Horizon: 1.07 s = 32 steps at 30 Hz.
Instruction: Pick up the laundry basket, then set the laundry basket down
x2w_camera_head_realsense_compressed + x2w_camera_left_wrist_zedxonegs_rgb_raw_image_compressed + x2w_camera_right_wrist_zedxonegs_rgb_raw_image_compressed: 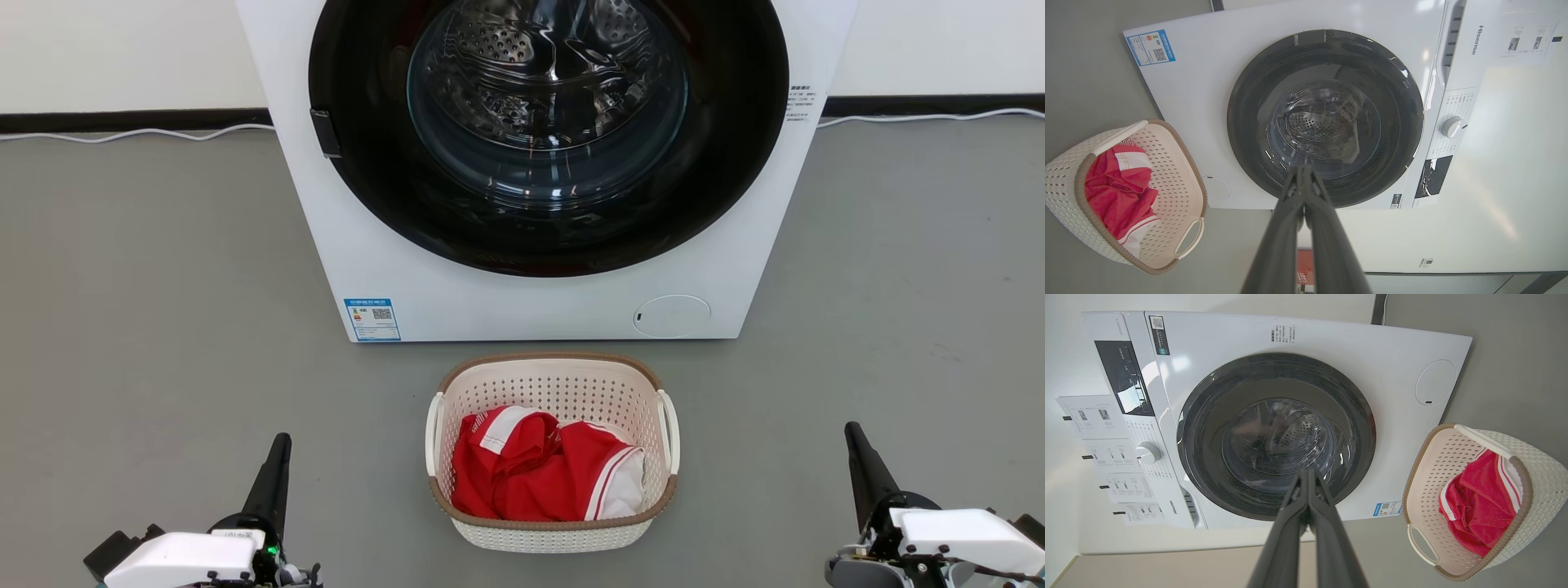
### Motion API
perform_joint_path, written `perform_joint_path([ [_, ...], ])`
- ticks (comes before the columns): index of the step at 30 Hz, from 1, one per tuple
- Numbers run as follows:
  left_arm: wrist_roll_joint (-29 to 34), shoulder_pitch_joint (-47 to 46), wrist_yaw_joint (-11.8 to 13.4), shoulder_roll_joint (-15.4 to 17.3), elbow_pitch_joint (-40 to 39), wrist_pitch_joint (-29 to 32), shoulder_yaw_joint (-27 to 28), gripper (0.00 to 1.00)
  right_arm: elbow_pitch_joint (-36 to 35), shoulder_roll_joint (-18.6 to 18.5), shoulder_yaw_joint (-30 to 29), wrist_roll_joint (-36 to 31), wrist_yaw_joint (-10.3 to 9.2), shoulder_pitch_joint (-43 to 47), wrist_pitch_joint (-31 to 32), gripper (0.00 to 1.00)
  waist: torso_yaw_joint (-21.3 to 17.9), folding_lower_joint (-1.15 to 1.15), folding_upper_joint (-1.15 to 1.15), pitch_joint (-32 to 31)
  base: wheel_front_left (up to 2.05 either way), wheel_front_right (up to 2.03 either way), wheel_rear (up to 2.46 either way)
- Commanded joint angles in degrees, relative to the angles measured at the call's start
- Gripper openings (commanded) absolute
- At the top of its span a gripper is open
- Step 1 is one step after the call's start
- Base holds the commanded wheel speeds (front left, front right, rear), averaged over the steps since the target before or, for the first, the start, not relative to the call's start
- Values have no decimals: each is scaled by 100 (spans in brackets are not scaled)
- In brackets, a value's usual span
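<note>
On the grey floor (pixel 163 286) in front of me, the laundry basket (pixel 555 535) is sitting upright, just before the white washing machine (pixel 392 261) and a little apart from its base. It is lying between my two arms, well apart from both. A red garment (pixel 522 478) with white stripes is lying crumpled inside it, and the basket's white loop handles are standing out at its left and right sides.

I am holding my left gripper (pixel 280 445) raised at my left, its two dark fingers pressed together into one point and gripping nothing. I am holding my right gripper (pixel 853 433) the same way at my right, fingers pressed together and empty. Both are pointing forward toward the machine, and neither is touching the basket.

Seen from either wrist, my joined fingers are pointing at the machine's round dark door (pixel 1327 118), through whose glass the perforated drum is showing, and the basket is sitting off to the side by the machine's lower corner. A blue label (pixel 372 318) is sitting low on the machine's front, and a pale cable (pixel 122 135) is running along the foot of the wall behind.
</note>
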Motion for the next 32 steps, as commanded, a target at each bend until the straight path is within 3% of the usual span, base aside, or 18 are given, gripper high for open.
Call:
perform_joint_path([
  [1, -157, -346, -58, 72, -185, 61, 171, 0, -224, -68, 98, 183, 39, -305, 81, 0, -1, 0, 0, 1, 0, 0, 0],
  [9, -622, -413, -85, 80, -212, 186, 194, 0, -285, -71, 92, 719, 42, -343, 203, 0, -7, 0, 0, 5, 0, 0, 0],
  [32, -623, -413, -85, 80, -213, 185, 194, 0, -285, -71, 92, 719, 42, -343, 203, 0, -7, 0, 0, 5, 0, 0, 0],
])
